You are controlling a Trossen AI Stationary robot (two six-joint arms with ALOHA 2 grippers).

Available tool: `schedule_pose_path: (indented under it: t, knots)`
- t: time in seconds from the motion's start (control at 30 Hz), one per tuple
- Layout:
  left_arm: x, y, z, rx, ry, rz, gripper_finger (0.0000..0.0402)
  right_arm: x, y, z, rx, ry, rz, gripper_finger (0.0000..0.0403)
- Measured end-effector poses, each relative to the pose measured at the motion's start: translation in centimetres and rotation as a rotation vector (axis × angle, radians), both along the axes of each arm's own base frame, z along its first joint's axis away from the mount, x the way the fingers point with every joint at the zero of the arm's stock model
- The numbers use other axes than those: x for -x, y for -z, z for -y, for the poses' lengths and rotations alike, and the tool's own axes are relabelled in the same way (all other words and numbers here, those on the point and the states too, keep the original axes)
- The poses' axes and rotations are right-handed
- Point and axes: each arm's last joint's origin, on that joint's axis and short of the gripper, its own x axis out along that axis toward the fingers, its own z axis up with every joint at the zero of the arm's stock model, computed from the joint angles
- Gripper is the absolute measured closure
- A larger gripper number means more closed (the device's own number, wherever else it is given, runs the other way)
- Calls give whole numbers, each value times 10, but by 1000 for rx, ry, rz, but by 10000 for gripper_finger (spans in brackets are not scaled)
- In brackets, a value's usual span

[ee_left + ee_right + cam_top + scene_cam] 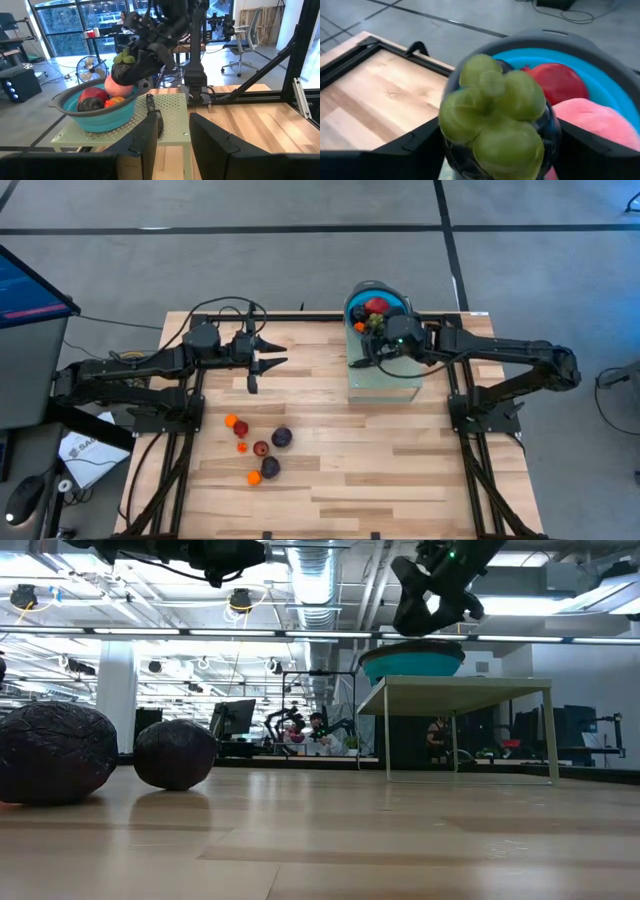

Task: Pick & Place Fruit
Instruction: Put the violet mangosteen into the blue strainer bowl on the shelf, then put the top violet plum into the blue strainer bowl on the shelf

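Wooden slat table (400, 470) under me, grey floor around it; low view shows an open lab with ceiling ducts, desks and a person seated far back

Right gripper (378, 338) is clamped on a dark purple fruit with a green leafy cap (495, 117), held just above the near rim of the teal bowl (352, 310). Bowl sits on a pale perforated stand (172, 107). Directly beyond the held fruit, inside the bowl: a red piece (557, 82) and a pink piece (592, 122)

Left gripper (268, 352) hovers over bare table, fingers apart, holding nothing. Loose fruit (258, 448) lies on the boards well in front of and below it: two dark purple, two red, small orange ones

Only the left wrist and high views show a black knife (151, 107) lying on the stand beside the bowl; only the low view shows two dark fruits (110, 752) close up on the boards
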Motion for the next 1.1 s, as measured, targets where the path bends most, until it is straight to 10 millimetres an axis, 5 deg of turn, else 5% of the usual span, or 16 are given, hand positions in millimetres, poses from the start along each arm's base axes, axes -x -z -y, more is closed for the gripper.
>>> schedule_pose_path:
  t: [0.23, 0.47, 0.8, 1.1]
  knots:
    - [0, -1, 0, -1, 0, 6, 293, 3, 5, 7, -11, 36, -5, 57]
    - [0, -1, 0, -2, 0, 7, 293, 4, -1, -1, 16, -3, 12, 47]
    - [0, -1, 0, -3, 0, 13, 293, 18, -38, -78, 271, -145, 109, 76]
    - [0, -2, 0, -4, 0, 17, 293, 2, -32, -139, 363, -374, 103, 87]
